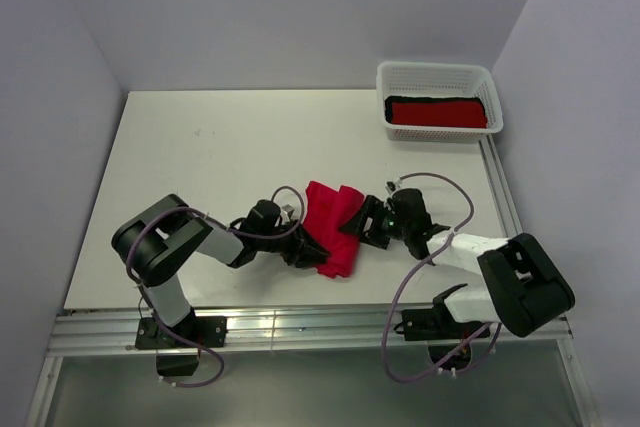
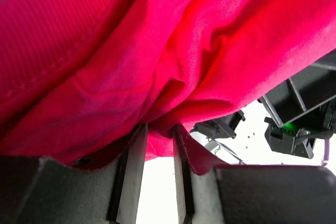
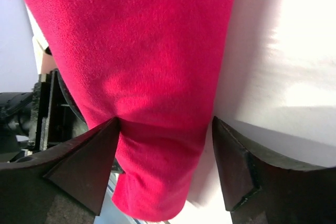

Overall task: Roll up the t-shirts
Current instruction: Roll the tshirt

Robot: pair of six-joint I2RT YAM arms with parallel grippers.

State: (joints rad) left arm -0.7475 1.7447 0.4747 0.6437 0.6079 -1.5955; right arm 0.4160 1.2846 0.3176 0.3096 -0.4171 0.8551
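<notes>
Left gripper (image 2: 159,129) is clamped on the crimson t-shirt (image 1: 330,222): in its wrist view the two fingers (image 2: 128,177) stand close together, and a fold of the cloth's lower edge is pinched between their tips. Seen from above, it meets the shirt at about 8 o'clock on the bundle. Right gripper (image 3: 164,123) has its jaws wide apart, astride one end of the same shirt. One dark finger (image 3: 84,166) touches the cloth and the other sits just beside it, so I cannot tell whether there is any squeeze. From above, this gripper comes in at about 3 o'clock on the shirt

White table (image 1: 220,157) fills most of the top view, with both arms reaching in from its 6 o'clock edge. At about 1 o'clock on the table, in the far right corner, sits a white mesh basket (image 1: 435,70). The crimson t-shirt lies bunched into a thick, partly rolled strip between the two grippers. It is at about 5 o'clock from the table's centre, nearer the centre than the front edge and well apart from the basket, and its long axis runs roughly from 12 to 6 o'clock. Inside the basket lies a deeper red rolled t-shirt (image 1: 437,113), lengthwise from 9 to 3 o'clock. A black bundle (image 1: 415,98) shows as a thin strip along its 12 o'clock side
</notes>
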